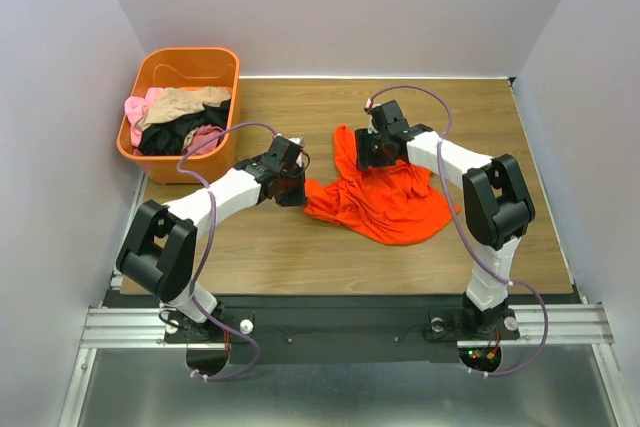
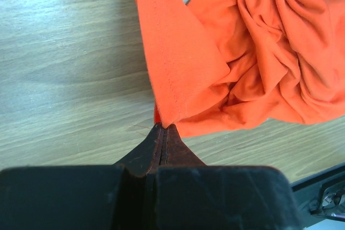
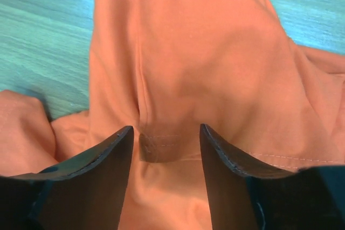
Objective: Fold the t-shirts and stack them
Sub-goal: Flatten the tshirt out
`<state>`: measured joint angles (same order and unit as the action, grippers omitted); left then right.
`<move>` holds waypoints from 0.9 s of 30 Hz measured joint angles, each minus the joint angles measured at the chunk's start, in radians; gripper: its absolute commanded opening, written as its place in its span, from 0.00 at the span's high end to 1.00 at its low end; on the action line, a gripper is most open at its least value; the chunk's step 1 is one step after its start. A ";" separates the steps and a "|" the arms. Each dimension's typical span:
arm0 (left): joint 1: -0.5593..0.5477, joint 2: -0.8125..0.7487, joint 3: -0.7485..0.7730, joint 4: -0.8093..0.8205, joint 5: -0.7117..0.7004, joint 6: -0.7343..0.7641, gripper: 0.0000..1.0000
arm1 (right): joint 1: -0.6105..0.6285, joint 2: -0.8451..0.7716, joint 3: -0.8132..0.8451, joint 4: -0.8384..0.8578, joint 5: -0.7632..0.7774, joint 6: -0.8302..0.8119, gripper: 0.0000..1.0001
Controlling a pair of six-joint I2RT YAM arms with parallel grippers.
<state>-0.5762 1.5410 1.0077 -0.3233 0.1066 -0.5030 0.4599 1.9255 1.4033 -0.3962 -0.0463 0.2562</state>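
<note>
Top external view: wooden table [image 1: 300,257] with grain running left to right, shut in by plain pale walls.
Orange t-shirt [image 1: 400,209]: soft, bright orange-red cloth, crumpled in a loose heap on the table just right of the frame's centre. One lobe reaches toward the upper middle and a corner is drawn out to the left.
Left gripper [image 1: 292,190]: just left of centre, at the shirt's left corner. In the left wrist view its black jaws are pressed together, clamped on the tip of a flat, stitched hem band that runs to the top of that frame.
Right gripper [image 1: 372,152]: over the shirt's upper lobe. In the right wrist view two dark, wedge-shaped fingers [image 3: 102,165] stand apart, with a smooth ridge of cloth bearing a double-stitched hem between them, unpinched.
Tub [image 1: 190,59]: rigid, glossy orange plastic, rectangular with rounded corners, upper left of the frame.
Tub contents: pink garment [image 1: 140,107], tan garment [image 1: 185,102] and black garment [image 1: 168,139], bunched together.
Cables [image 1: 205,152]: thin lilac loops along each white arm.
</note>
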 measured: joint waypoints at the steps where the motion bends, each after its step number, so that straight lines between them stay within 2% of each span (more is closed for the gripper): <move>1: 0.000 0.000 0.000 -0.002 0.002 0.000 1.00 | 0.000 0.000 0.004 0.000 -0.004 -0.003 0.45; 11: 0.000 0.000 0.000 -0.002 0.005 -0.003 1.00 | 0.000 0.011 0.009 0.000 -0.068 -0.010 0.48; 14: 0.000 0.000 0.000 -0.002 0.006 -0.004 1.00 | 0.000 0.014 0.006 0.000 -0.078 -0.016 0.55; 16: 0.000 0.000 0.000 -0.002 0.006 -0.004 1.00 | 0.000 0.014 0.003 0.000 -0.078 -0.017 0.62; 17: 0.000 0.000 0.000 -0.002 0.006 -0.004 1.00 | 0.000 0.014 0.003 0.000 -0.077 -0.018 0.69; 20: 0.000 0.000 -0.001 -0.002 0.006 -0.005 1.00 | 0.000 0.014 0.003 0.000 -0.074 -0.019 0.78; 21: 0.000 0.000 -0.002 -0.002 0.006 -0.006 1.00 | 0.000 0.014 0.003 0.000 -0.070 -0.018 0.86; 24: 0.000 -0.002 -0.007 -0.002 0.006 -0.009 1.00 | 0.000 0.014 0.003 0.000 -0.064 -0.016 1.00; 27: 0.000 -0.003 -0.011 -0.004 0.003 -0.011 1.00 | 0.000 0.014 0.003 0.000 -0.063 -0.012 1.00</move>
<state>-0.5762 1.5383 0.9966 -0.3271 0.1101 -0.5144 0.4599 1.9396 1.4063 -0.3962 -0.1089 0.2443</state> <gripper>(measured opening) 0.025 0.026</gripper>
